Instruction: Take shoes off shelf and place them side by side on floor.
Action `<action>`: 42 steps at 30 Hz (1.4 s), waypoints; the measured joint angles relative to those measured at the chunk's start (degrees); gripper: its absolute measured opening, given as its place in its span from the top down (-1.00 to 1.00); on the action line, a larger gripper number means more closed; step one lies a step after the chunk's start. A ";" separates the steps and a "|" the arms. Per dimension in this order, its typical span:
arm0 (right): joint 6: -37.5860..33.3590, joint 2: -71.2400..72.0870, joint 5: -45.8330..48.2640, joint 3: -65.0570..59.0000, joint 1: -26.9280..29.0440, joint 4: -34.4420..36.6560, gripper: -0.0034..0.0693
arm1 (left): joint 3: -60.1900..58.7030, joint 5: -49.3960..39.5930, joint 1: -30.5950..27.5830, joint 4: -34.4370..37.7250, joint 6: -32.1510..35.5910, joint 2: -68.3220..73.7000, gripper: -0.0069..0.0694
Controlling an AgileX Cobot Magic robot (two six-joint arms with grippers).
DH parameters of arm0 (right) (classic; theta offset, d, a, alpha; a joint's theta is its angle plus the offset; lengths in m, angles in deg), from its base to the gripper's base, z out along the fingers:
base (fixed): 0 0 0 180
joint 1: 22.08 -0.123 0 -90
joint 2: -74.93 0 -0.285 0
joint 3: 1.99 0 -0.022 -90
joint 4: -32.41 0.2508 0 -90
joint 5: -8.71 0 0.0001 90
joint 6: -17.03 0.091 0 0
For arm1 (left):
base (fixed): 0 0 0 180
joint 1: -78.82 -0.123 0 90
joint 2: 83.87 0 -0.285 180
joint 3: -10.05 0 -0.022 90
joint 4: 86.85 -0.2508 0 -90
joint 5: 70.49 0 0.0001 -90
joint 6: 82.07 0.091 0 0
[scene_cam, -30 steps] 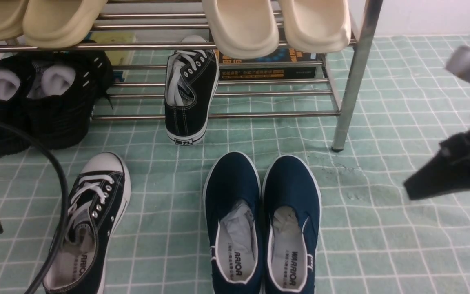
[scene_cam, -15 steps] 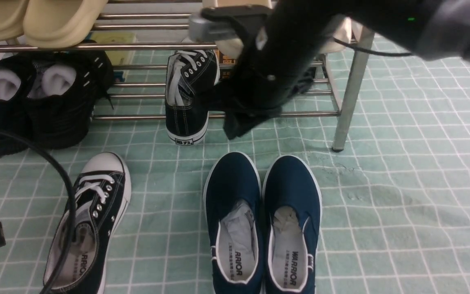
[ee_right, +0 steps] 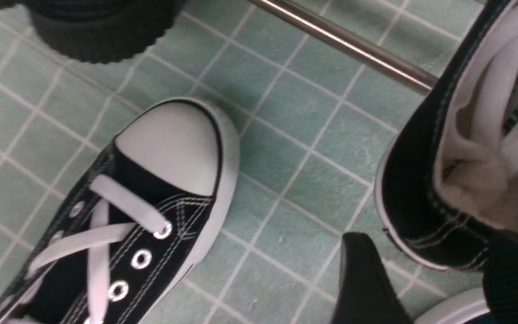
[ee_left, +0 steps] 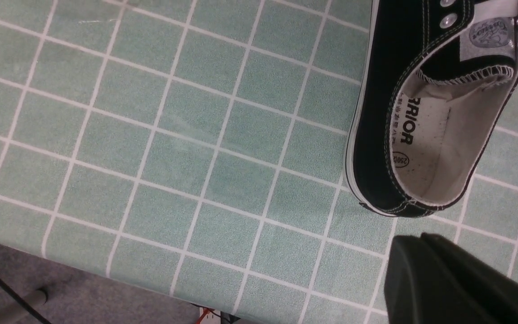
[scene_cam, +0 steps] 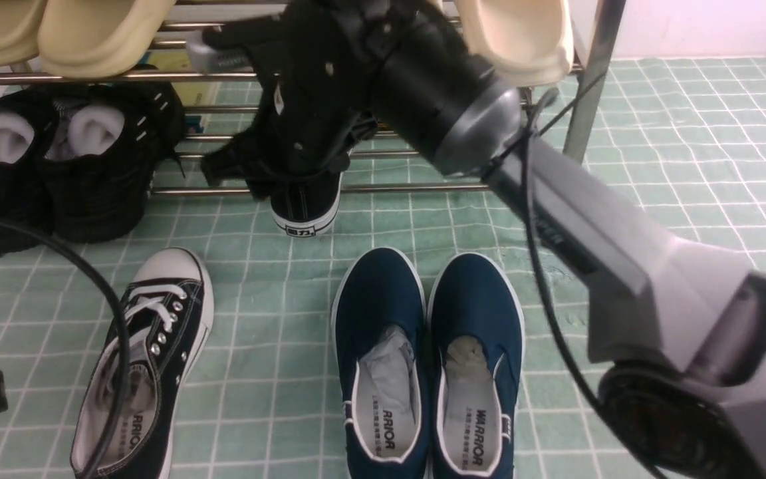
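One black canvas shoe (scene_cam: 150,346) with white laces lies on the mint-green gridded floor (scene_cam: 276,299) at the front left. Its mate (scene_cam: 306,206) stands on the chrome shelf's (scene_cam: 423,188) lower tier, heel hanging over the front rod, mostly hidden by my right arm. My right gripper (scene_cam: 256,176) is open at that heel. In the right wrist view the gripper (ee_right: 439,279) has one finger (ee_right: 362,279) over bare floor and the other at the shoe's heel (ee_right: 421,193). My left gripper (ee_left: 409,245) is shut and empty, just behind the floor shoe's heel (ee_left: 376,157).
A navy slip-on pair (scene_cam: 376,299) sits at the front centre. Bulky black shoes (scene_cam: 90,173) stuffed with white paper stand at the shelf's left. Cream slippers (scene_cam: 97,33) rest on the upper tier. The shelf's steel leg (scene_cam: 586,100) rises at the right. A black cable (scene_cam: 107,313) loops over the floor shoe.
My right arm has swung from the far right across to the shoe on the shelf, and its jaws have opened. The left gripper and both shoes have stayed put.
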 joint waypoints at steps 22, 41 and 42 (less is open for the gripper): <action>-2.75 -2.63 -1.46 0.45 0.17 -4.43 0.65 | 0.00 -0.19 0.00 -0.24 1.08 0.00 0.76; -7.96 18.73 1.36 -18.74 -1.32 15.30 0.65 | 0.00 -0.19 0.00 -0.60 1.08 0.00 0.73; -8.13 19.44 1.30 -19.78 -1.65 14.71 0.65 | 0.00 -0.19 0.00 -0.60 1.08 0.00 0.73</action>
